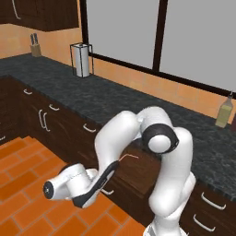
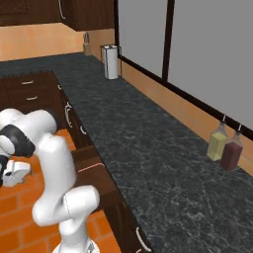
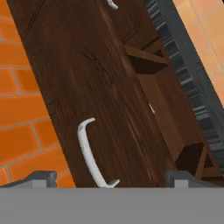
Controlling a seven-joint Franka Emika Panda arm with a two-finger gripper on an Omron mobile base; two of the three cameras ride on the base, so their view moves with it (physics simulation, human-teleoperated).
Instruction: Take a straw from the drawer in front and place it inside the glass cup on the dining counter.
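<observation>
Drawer [image 3: 175,118] stands pulled out. Gripper [image 3: 109,178] fully spread, empty, just off the handle [image 3: 91,154]. Next: rise over the open drawer, locate straw [image 3: 151,108].

The drawer [image 3: 144,92] is a wide, shallow box of dark-brown wood, pulled out from the cabinet run below the black speckled counter [image 1: 115,99]. In the hand view its front panel fills the middle, and a curved silver bar handle [image 3: 92,154] is fixed to that front. Behind the panel the open interior shows as a shadowed cavity. A tiny pink-red speck in there may be the straw [image 3: 151,109]; it is too small to tell.
</observation>
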